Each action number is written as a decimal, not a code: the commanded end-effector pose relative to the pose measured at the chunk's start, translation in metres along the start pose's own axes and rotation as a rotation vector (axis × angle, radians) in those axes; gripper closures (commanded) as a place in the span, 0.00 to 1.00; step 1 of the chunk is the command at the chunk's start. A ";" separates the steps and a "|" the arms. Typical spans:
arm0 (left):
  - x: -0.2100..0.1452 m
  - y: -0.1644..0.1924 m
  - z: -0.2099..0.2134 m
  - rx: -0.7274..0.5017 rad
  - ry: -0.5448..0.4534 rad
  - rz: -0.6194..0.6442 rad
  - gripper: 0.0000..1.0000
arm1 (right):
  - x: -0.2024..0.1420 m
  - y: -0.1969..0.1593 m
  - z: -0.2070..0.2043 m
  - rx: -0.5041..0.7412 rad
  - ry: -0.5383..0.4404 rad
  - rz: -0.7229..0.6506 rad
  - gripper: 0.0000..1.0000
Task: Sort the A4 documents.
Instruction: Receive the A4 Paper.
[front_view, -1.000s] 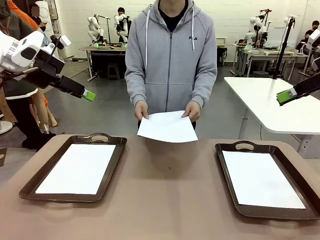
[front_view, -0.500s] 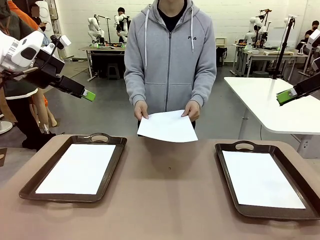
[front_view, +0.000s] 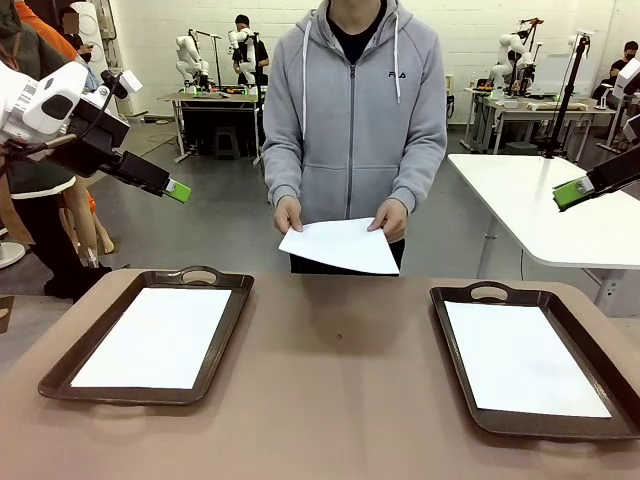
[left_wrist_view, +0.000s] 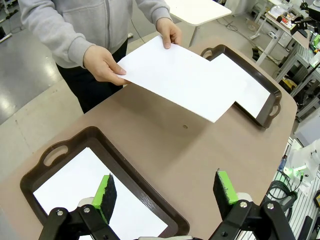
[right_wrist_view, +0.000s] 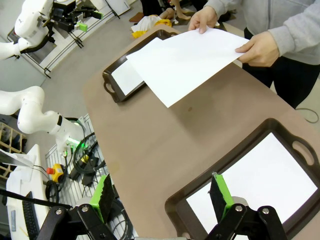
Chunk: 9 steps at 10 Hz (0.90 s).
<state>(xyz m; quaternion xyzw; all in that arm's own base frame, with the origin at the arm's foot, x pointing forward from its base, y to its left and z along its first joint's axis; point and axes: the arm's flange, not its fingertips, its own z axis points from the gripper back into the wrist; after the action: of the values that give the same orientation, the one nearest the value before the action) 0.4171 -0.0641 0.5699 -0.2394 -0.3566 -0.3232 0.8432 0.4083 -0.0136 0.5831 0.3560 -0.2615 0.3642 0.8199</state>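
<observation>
- Since a second ago the person has stepped slightly toward the robot's right, and the thin white A4 paper sheet (front_view: 338, 246) held in the person's two hands (front_view: 288, 214) has shifted with them; both arms hang where they were.
- It sits above the far table edge, well ahead of both grippers, between the two dark brown handled trays (front_view: 63, 371), each already holding a white sheet (front_view: 155, 336).
- By my judgement the paper is very light, floppy, easily creased and slippery between pads; the free near edge, away from the person's fingers, looks like the best place to pinch.
- Left gripper (left_wrist_view: 165, 192): green pads spread wide, holding and touching nothing, raised over the tray below it.
- Right gripper (right_wrist_view: 162, 194): likewise wide apart and empty, above the other tray (right_wrist_view: 178, 203).
</observation>
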 end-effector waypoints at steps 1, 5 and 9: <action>-0.002 0.001 0.001 -0.011 -0.001 -0.020 0.00 | 0.000 0.000 -0.003 0.001 -0.009 -0.002 0.00; -0.002 0.001 0.001 -0.011 -0.001 -0.020 0.00 | 0.000 0.000 -0.003 0.001 -0.009 -0.002 0.00; -0.002 0.001 0.001 -0.011 -0.001 -0.020 0.00 | 0.000 0.000 -0.003 0.001 -0.009 -0.002 0.00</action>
<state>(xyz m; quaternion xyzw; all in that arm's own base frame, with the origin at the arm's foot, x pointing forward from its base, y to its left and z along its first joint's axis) 0.4171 -0.0641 0.5699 -0.2394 -0.3566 -0.3232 0.8432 0.4083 -0.0136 0.5831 0.3560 -0.2615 0.3642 0.8199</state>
